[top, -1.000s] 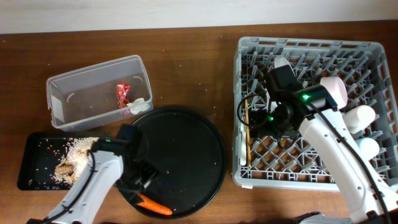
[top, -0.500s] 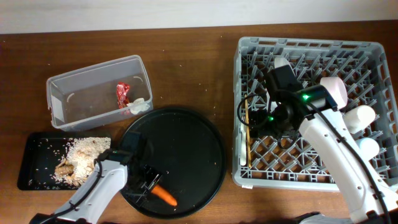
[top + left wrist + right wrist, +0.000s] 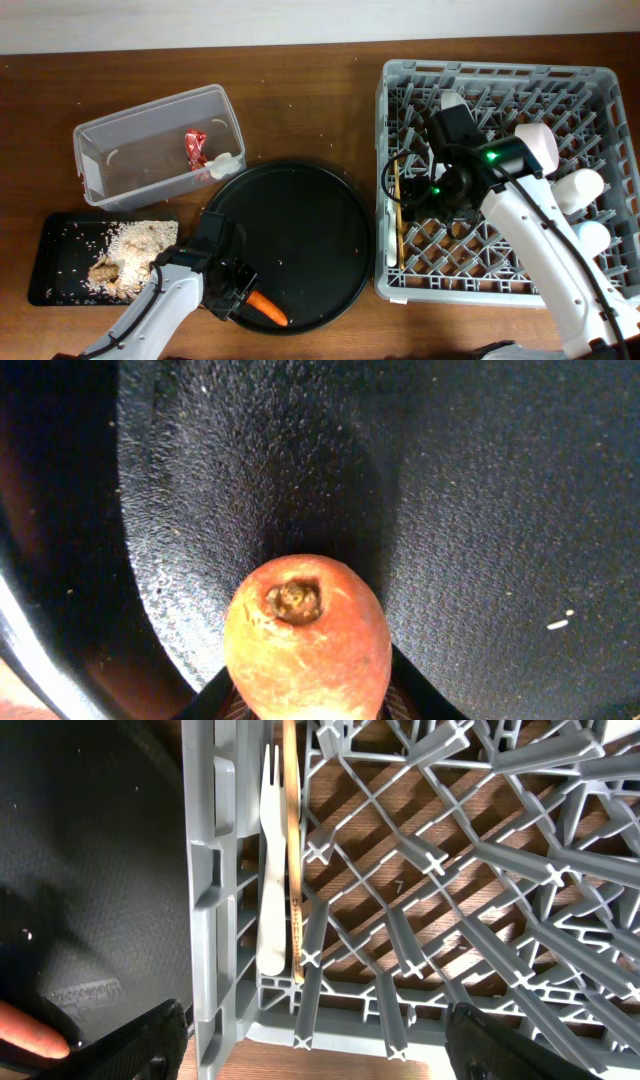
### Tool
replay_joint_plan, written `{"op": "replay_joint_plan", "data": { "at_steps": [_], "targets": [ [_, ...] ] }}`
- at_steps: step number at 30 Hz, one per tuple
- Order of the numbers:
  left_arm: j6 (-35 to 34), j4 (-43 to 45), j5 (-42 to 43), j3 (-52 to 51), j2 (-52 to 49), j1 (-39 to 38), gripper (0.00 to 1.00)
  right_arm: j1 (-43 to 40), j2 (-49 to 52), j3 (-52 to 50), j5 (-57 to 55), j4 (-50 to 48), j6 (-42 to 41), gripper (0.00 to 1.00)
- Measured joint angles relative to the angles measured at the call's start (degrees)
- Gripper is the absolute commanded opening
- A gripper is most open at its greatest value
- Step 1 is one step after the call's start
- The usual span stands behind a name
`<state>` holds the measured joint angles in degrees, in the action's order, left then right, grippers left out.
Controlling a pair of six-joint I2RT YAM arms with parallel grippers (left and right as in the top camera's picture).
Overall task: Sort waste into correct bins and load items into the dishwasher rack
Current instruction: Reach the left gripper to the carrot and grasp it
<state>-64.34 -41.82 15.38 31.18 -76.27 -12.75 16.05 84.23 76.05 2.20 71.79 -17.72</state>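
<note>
The left claw (image 3: pixel 245 297) pinches the carrot (image 3: pixel 268 310) at the near rim of the round tray (image 3: pixel 300 215), close to the near edge of the worktop (image 3: pixel 300 100). Whether the carrot rests on the tray or hangs just above it, I cannot tell. Toward the left edge, a clear tub (image 3: pixel 150 105) holds a red wrapper (image 3: pixel 195 148) and a crumpled white paper (image 3: pixel 222 165). Nearer the near left corner, a flat black tray (image 3: pixel 50 265) holds beige crumbs (image 3: pixel 135 245) and a brown lump (image 3: pixel 103 270). The grey rack (image 3: pixel 500 72) fills the right side. The right claw (image 3: pixel 315 1020) hangs spread wide over its left part. There a white fork (image 3: pixel 270 870) and a wooden stick (image 3: pixel 292 850) lie side by side, touching.
</note>
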Motion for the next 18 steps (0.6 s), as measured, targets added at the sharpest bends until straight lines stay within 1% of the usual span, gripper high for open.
{"op": "replay_joint_plan", "data": {
  "at_steps": [2,3,14,18],
  "targets": [
    [0.0,0.6,0.2,0.0,0.0,0.0,0.2,0.0,0.0,0.0,0.0,0.0,0.0,0.86],
    [0.0,1.6,0.3,0.0,0.0,0.0,0.19,0.0,0.0,0.0,0.0,0.0,0.0,0.86],
    [0.6,1.8,-0.9,0.9,-0.3,0.0,0.15,0.0,0.0,0.0,0.0,0.0,0.0,0.86],
    [3.3,-4.1,-6.7,4.9,-1.3,-0.1,0.15,0.0,0.0,0.0,0.0,0.0,0.0,0.86]
  ]
}}
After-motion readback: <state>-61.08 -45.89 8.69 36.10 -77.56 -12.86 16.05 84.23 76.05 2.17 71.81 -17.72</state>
